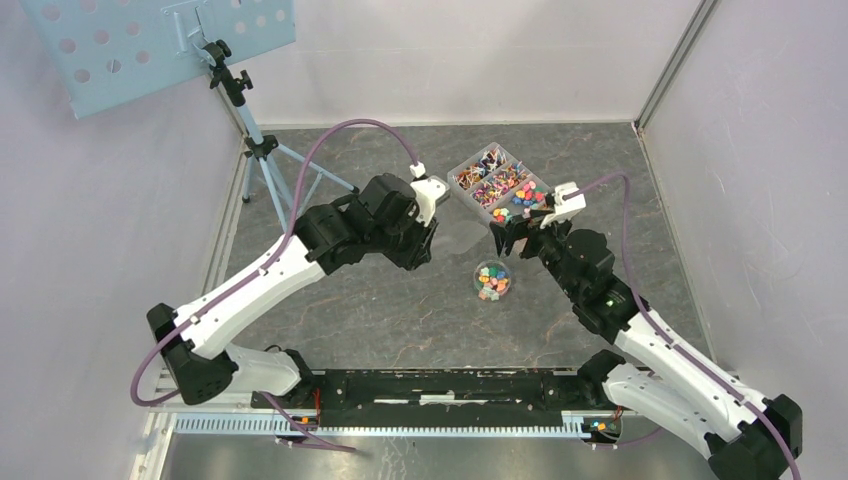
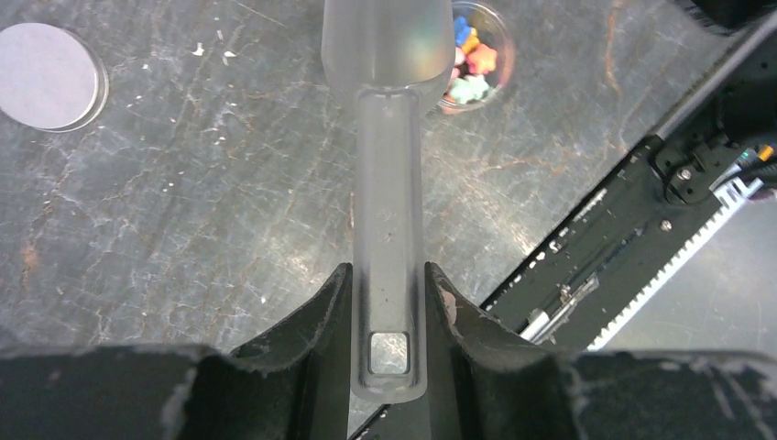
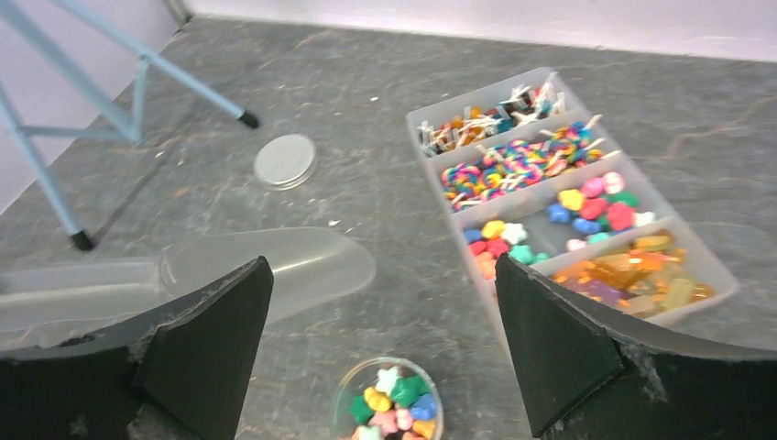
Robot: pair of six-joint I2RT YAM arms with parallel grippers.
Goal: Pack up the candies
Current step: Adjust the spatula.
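As left jaws clamp a scoop (image 2: 388, 229), right jaws gape.

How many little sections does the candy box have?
4, in one row along the box: wrapped sweets at the far end, swirly ones next, chunky bright ones third, amber ones at the near end. None seem hidden.

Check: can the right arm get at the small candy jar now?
Probably yes. The right arm has its jaws wide open, and the jar lies uncovered just ahead between them. The scoop, held by the left arm, sits off to the side, clear of the path.
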